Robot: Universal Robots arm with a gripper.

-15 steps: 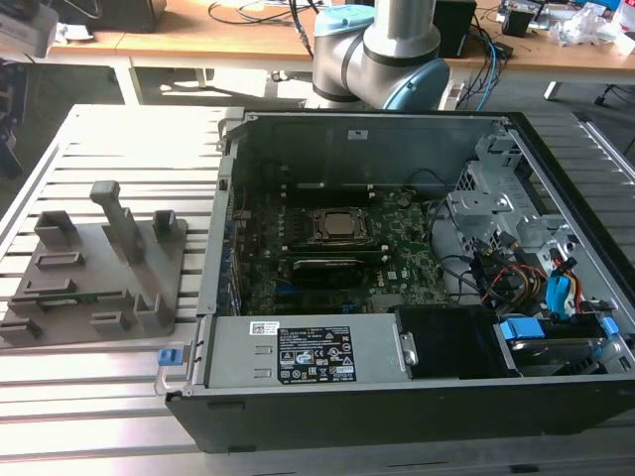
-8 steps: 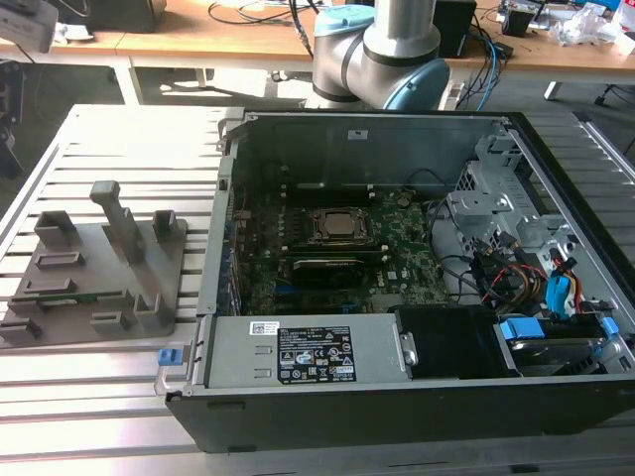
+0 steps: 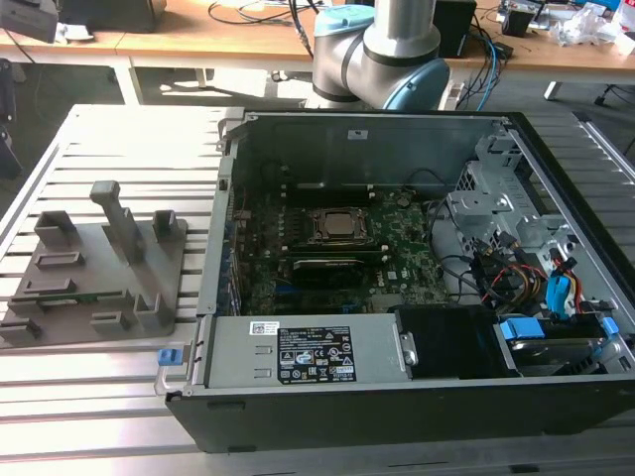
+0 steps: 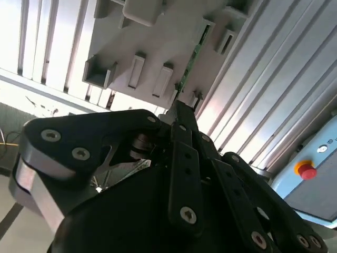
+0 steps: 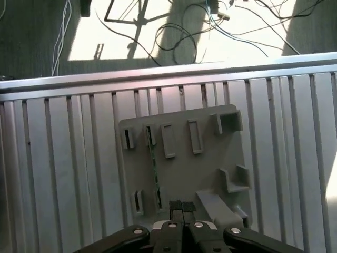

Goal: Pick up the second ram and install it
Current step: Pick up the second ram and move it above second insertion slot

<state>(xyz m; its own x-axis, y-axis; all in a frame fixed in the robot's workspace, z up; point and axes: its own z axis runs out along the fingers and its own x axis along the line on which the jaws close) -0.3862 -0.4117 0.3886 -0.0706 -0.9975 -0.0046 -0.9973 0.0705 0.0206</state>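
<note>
Slatted table [image 3: 99, 397] carries everything. Holder tray [image 3: 89, 273] sits at the exterior view's left, with the open computer case [image 3: 397, 416] just beside it at the exterior view's right. Motherboard [image 3: 407, 253] lies in the case, power supply [image 3: 298, 357] along its near wall. Arm base [image 3: 377, 40] stands behind the case. Second ram [image 5: 154, 171] stands in a tray slot.

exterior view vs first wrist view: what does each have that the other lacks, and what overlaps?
Exterior view: the open computer case, its motherboard, and the robot arm beyond it. First wrist view: the gripper, the second ram standing on edge in a slot, and cables on the floor. Shared: the grey holder tray on the slatted table.
</note>
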